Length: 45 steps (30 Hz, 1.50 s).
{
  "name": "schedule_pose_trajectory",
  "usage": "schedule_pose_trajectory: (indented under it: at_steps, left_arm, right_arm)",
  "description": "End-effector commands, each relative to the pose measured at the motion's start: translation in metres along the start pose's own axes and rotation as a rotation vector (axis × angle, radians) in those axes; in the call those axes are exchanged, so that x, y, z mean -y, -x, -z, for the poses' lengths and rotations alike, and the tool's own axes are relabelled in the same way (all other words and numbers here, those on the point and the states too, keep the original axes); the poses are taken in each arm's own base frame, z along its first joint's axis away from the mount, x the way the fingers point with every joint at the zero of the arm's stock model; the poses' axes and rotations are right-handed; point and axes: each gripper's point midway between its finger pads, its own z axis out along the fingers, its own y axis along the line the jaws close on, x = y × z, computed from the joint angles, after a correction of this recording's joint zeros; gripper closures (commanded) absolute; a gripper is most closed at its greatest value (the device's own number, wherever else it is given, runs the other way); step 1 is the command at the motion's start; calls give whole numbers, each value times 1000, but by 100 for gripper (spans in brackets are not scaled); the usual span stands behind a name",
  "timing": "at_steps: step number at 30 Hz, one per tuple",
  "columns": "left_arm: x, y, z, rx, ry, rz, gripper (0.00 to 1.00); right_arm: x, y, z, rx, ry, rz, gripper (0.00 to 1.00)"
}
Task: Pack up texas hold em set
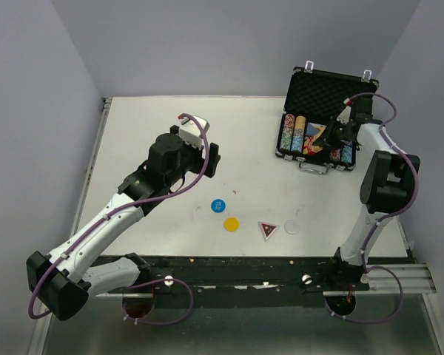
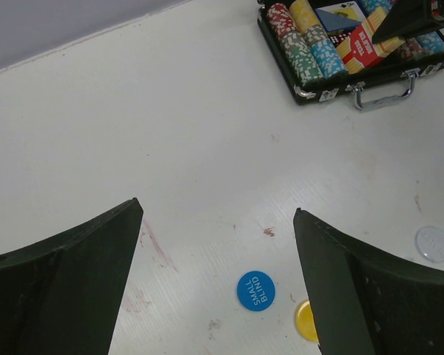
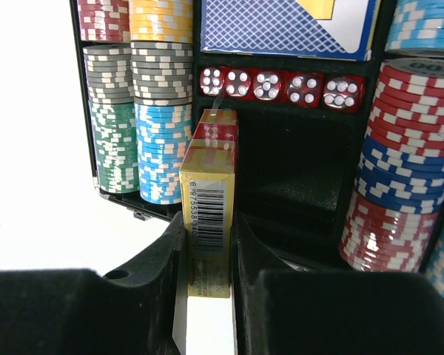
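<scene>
The black briefcase (image 1: 299, 158) stands open at the back right, with chip rows (image 1: 299, 134) inside. My right gripper (image 3: 208, 244) is shut on a yellow-and-red card deck (image 3: 209, 192) and holds it on edge over the empty slot, below a row of red dice (image 3: 281, 86) and a blue deck (image 3: 281, 29). My left gripper (image 2: 216, 251) is open and empty above the table. Under it lie a blue "small blind" disc (image 2: 255, 291) and a yellow disc (image 2: 305, 320). A triangular button (image 1: 268, 230) and a clear disc (image 1: 292, 226) lie further right.
The briefcase lid (image 1: 333, 87) stands upright behind the tray. Its silver handle (image 2: 385, 92) faces the table's middle. A black rail (image 1: 244, 270) runs along the near edge. Grey walls close the back and both sides.
</scene>
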Motion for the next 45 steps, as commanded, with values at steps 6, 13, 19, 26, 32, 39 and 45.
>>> schedule_pose_trajectory:
  at_steps: [6,13,19,26,32,39,45]
  left_arm:
    - [-5,7,1,11,27,10,1]
    - [-3,7,0,6,19,11,1]
    - [-3,5,-1,0,19,13,1]
    - [-4,5,-1,-2,21,13,1]
    - [-4,5,-1,0,24,13,1]
    - [-4,7,1,6,22,12,1]
    - [-3,7,1,5,20,11,1]
  right_arm:
    - [15,-6,-6,-65,-35,-9,99]
    - [29,7,11,4,-160,25,51]
    - [32,20,32,84,-231,52,32]
    - [37,24,41,136,-289,82,33]
    - [34,21,28,105,-273,82,41]
    - [38,14,9,57,-285,88,51]
    - [49,5,-2,26,-324,93,55]
